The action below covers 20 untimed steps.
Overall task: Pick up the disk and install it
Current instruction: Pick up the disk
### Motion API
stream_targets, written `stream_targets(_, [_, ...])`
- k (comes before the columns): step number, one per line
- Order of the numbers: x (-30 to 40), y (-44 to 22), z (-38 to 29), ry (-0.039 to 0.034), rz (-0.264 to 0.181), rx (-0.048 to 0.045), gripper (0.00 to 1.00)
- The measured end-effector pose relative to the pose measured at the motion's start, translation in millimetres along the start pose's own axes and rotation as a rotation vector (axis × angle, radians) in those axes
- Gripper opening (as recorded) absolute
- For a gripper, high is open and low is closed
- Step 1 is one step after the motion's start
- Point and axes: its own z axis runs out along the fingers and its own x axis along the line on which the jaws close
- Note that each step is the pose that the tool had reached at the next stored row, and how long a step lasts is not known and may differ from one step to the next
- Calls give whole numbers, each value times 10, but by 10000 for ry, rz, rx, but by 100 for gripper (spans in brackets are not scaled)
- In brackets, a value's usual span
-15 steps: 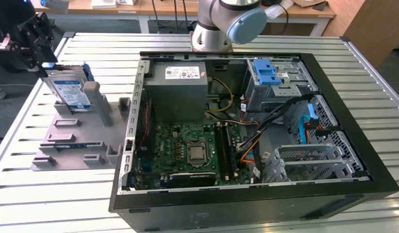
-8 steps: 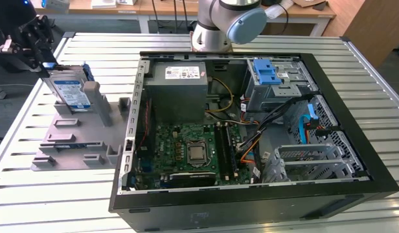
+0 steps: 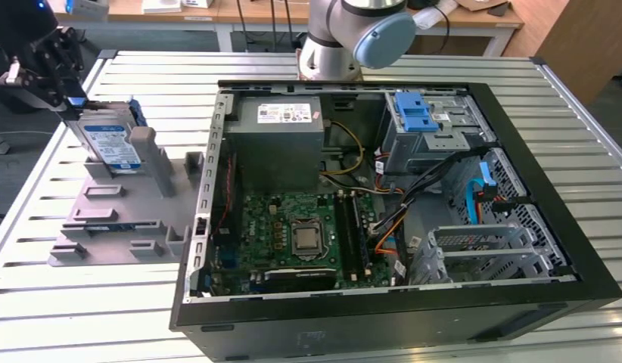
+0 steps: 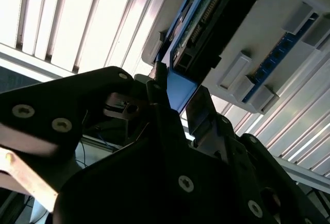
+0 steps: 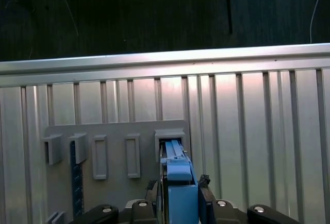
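The end effector is pinching the top of the disk. In both wrist views its dark fingers press on the two faces of the blue carrier frame. The disk stands upright on a narrow edge at the far end, as the exterior view sees it, of a grey fixture plate, with its label turned toward the exterior camera. In the first wrist view its blue edge runs down into a raised socket, but whether it sits on the bottom or hangs just clear I cannot tell. A grey post rises just beside the labelled face, and other low sockets line the plate, apart from the disk. The plate lies on a slatted metal surface. The surface's far edge passes close behind the socket in the first wrist view, with dark floor beyond it. Bare slats run along the plate on the exterior view's left, and a narrow bare strip separates it from the open computer case, whose near wall stands taller than the plate. Inside the case, the grey drive bay with its blue latch sits at the far corner on the exterior view's right, well apart from the disk. The power-supply box is near it, and cables cross the room in front of the bay.
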Motion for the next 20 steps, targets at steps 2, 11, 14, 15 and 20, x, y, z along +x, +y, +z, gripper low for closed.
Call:
stream_targets(2, [0,0,12,0,0,-1,42])
stream_targets(11, [0,0,29,0,0,3,49])
stream_targets(14, [0,0,50,3,1,-2,49])
stream_targets(15, [0,0,60,3,0,-1,49])
stream_targets(20, [0,0,122,4,1,-12,49])
